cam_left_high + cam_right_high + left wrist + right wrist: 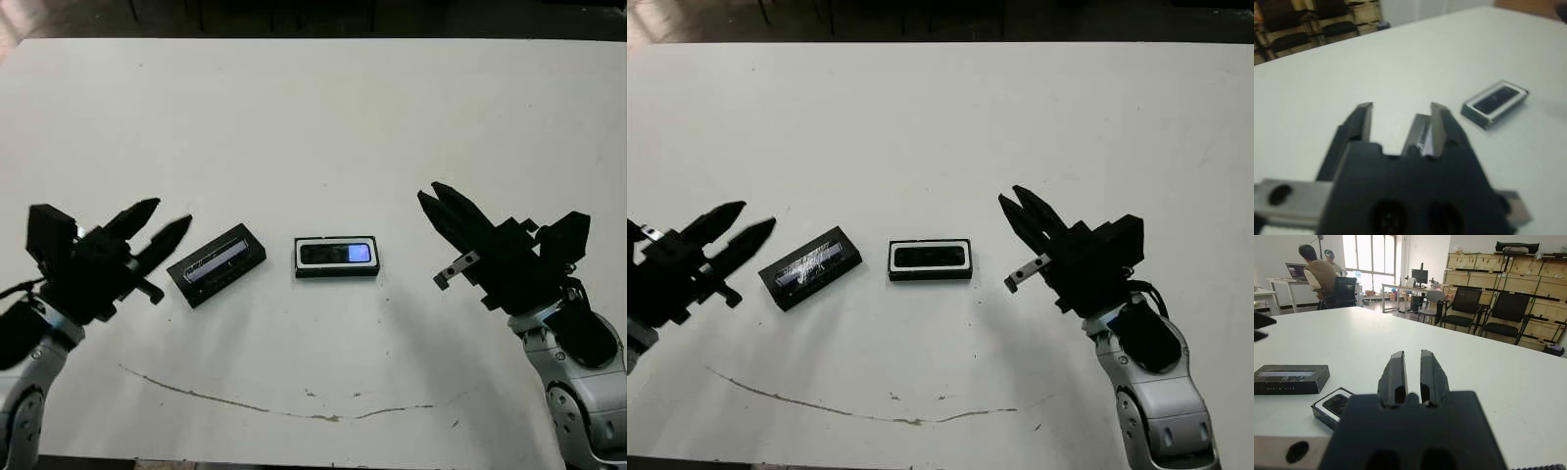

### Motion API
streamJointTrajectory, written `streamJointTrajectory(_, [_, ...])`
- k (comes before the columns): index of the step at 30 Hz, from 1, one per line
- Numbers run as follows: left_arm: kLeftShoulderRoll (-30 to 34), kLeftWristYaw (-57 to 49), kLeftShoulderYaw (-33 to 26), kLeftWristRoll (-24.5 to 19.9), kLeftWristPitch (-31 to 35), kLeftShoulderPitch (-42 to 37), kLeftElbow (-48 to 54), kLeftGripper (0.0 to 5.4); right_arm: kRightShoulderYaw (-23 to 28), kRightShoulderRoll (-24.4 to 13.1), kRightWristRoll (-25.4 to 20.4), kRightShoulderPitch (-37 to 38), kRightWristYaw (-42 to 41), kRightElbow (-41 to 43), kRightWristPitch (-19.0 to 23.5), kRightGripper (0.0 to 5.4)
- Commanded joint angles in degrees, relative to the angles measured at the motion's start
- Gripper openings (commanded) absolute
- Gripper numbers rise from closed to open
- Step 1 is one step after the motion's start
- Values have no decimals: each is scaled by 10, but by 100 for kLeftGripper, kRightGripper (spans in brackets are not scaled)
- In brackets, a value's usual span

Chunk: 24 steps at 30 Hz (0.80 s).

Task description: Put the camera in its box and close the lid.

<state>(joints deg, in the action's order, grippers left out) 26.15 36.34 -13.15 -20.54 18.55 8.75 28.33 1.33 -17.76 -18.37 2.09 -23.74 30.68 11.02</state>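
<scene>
While the camera (336,254) already lies inside the white-lined box (336,270) at table centre, I judge the lid (217,264) is what's left: it rests askew just left of the box, apart from it. Lid is flat, matte black, with a glossy window strip. Left gripper (162,226) hovers beside it, fingers narrowly parted, holding nothing. Right gripper (434,201) sits right, fingers nearly together, empty.

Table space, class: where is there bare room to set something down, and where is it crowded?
The whole far half of the table beyond the lid and box is bare. So is the near strip between them and the front edge. It is tight mid-table: left gripper, lid, box holding the camera, then right gripper, with narrow gaps.
</scene>
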Motion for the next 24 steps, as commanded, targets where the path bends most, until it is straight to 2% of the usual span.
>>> streamJointTrajectory(1, [19,40,27,4,-27,13,-39,310,4,-1,-5,14,-1,-2,3,0])
streamJointTrajectory(11, [41,50,55,34,-57,23,-64,538,-3,-2,-2,20,-7,-10,-3,0])
streamJointTrajectory(15, [50,45,57,42,-57,16,-69,538,-10,2,5,24,-10,-20,-16,0])
streamJointTrajectory(18, [58,39,60,43,-38,11,-64,538,-14,2,5,27,-9,-21,-17,0])
streamJointTrajectory(24, [57,26,74,56,-41,0,-72,538,-14,-2,6,27,-7,-22,-14,0])
